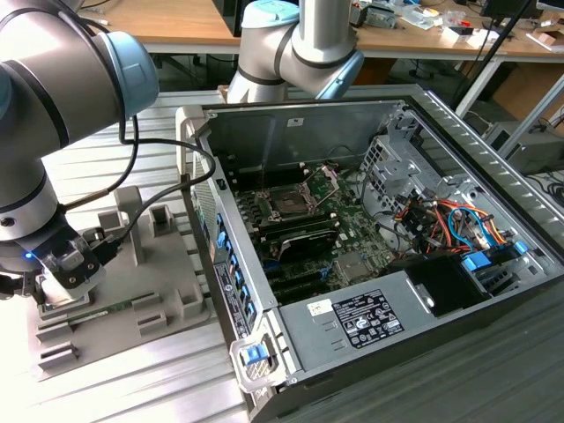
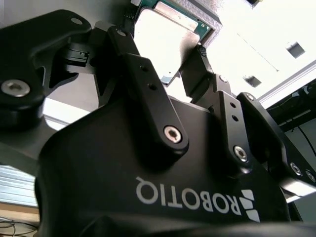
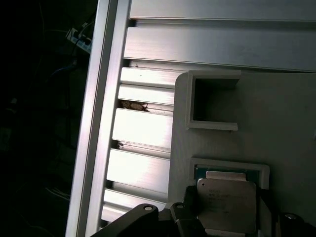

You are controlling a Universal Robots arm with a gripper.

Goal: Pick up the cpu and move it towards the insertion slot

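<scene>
Bent down at the exterior view's left, with the one hand set about the single cpu in a recess of the fixture plate, impossible to tell whether clamped or loose, well apart from the one insertion slot in the computer case.

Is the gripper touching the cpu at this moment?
Cannot tell. In the second wrist view the gripper straddles the cpu, but where they would meet is hidden; the first wrist view shows neither contact nor gap plainly.

Case walls around insertion slot
</scene>
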